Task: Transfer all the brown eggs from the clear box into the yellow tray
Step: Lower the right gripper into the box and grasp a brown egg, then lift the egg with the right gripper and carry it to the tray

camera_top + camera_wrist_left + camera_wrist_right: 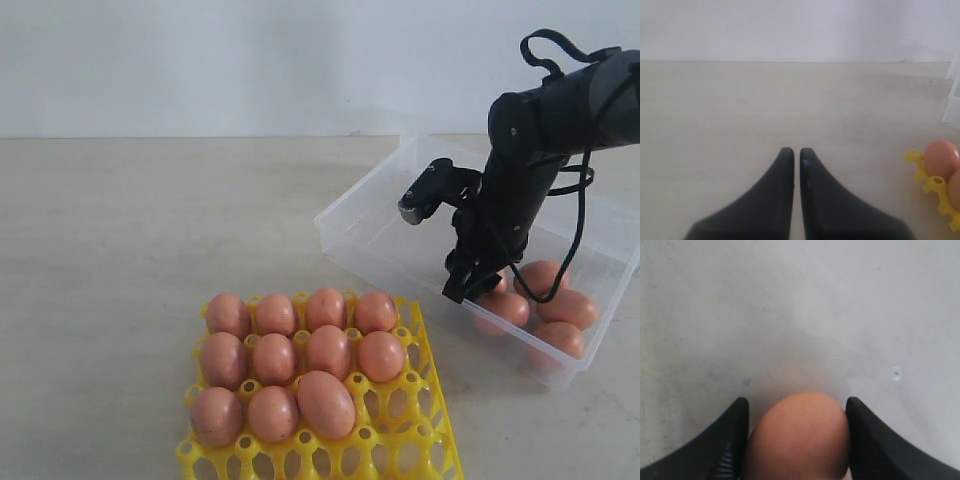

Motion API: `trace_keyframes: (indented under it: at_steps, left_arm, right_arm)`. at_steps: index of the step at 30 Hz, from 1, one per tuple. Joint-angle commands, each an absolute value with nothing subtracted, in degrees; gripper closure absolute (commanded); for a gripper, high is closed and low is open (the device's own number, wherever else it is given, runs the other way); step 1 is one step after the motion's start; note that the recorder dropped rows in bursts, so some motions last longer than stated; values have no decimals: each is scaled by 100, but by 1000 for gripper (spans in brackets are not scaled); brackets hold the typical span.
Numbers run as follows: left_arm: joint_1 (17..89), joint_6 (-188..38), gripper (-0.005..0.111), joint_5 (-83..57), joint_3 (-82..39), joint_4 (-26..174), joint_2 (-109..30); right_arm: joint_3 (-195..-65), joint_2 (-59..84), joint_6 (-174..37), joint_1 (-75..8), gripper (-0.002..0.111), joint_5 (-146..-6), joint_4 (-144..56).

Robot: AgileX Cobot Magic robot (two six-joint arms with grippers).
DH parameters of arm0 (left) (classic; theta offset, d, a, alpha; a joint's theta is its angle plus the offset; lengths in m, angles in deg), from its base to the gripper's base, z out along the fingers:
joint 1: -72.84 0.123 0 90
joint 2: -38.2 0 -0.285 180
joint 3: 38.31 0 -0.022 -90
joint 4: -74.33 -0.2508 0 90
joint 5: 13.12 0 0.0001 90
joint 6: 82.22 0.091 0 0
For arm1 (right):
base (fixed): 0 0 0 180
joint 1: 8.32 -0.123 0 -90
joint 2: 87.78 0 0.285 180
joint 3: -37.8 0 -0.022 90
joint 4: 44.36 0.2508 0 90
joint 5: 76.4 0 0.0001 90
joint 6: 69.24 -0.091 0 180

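Eleven brown eggs (329,350) sit in cups of the yellow tray (420,440): two rows of four and one row of three. The tray stands on the worktop (150,250) outside the clear box (360,235), well apart from the right tool (470,285), on its side toward the left arm.

Right tool: it is down inside the clear box, fingertips pointing at the box floor. In the right wrist view its two fingers (725,450) stand against opposite sides of one egg, the gripped egg (800,435). No gap shows on either side, so the tool is clamped on it. Whether that egg is off the floor: cannot tell.

Other eggs in the box: the loose eggs (567,308), at least four, cluster in the box corner just beside the right tool, on its side away from the tray.

Left tool (793,150): the fingers are drawn together with only a thin slit between them, gripping nothing. Worktop lies ahead of it. A tray corner with two eggs shows ahead and off to one side. An edge of the clear box shows farther ahead on that same side.
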State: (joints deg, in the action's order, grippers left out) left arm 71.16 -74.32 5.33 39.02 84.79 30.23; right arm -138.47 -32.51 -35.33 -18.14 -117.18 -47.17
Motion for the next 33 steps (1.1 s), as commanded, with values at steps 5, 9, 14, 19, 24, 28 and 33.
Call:
trace_keyframes:
  at_steps: [5,9,14,19,24,28,33]
  left_arm:
    - [7091,-7471,103,469,3890,8524,3041]
    - [7091,-7471,103,469,3890,8524,3041]
    - [7091,-7471,103,469,3890,8524,3041]
    - [7091,-7471,103,469,3890,8524,3041]
    - [7091,-7471,103,469,3890,8524,3041]
    - [7091,-7471,103,469,3890,8524,3041]
    - [7091,-7471,103,469,3890,8524,3041]
  right_arm:
    - [-13825,-2943,-4603,-1800,108,-11124,-4588]
    - [-13825,-2301,-5814,-1800,108,-9958,-4100]
    - [-13825,-1882,-6864,-1800,108,-7444,-3817]
    - [-13825,-1726,-7531,-1800,108,-4469,-3722]
    - [-13776,-1151,-8133,-1868,108,-4714,-4324]
    - [-12871,-436,-8018,-2256,108,-4187,-5377]
    - [-10562,500,-8370,-2890,108,-2838,-4948]
